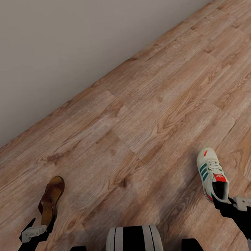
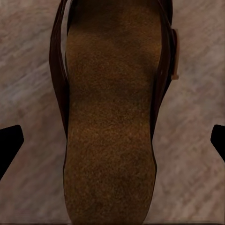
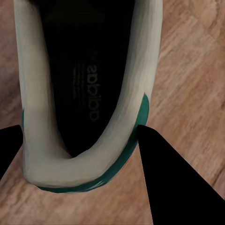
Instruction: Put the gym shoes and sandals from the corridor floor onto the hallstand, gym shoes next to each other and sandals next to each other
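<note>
Head view: a pale grey wall (image 1: 60, 44) fills the upper left, and the corridor floor (image 1: 158, 112) of warm brown wood-grain planks runs diagonally across the rest. At the bottom centre sits the rounded black and white top of my trunk (image 1: 133, 241).

On the right, one gym shoe (image 1: 212, 173) is held up off the planks, toe pointing away from me, cream-white with green side stripes and a red-orange tongue label. My right gripper (image 1: 223, 202) is at its heel. From the right wrist view, the shoe's dark opening (image 3: 84, 79) faces the camera, and one black finger (image 3: 173, 183) presses against the outside of the heel wall while the other shows at the opposite edge; the jaws are closed onto the heel rim.

On the left, one sandal (image 1: 51, 200) lies on the floor, maroon-brown with a tan footbed, toe away from me. My left gripper (image 1: 42, 225) sits at its heel end. From the left wrist view, the cork-coloured footbed (image 2: 112, 140) fills the middle, and my fingertips (image 2: 10, 140) stand wide at either edge, apart from the sandal's sides. It is not gripped.
</note>
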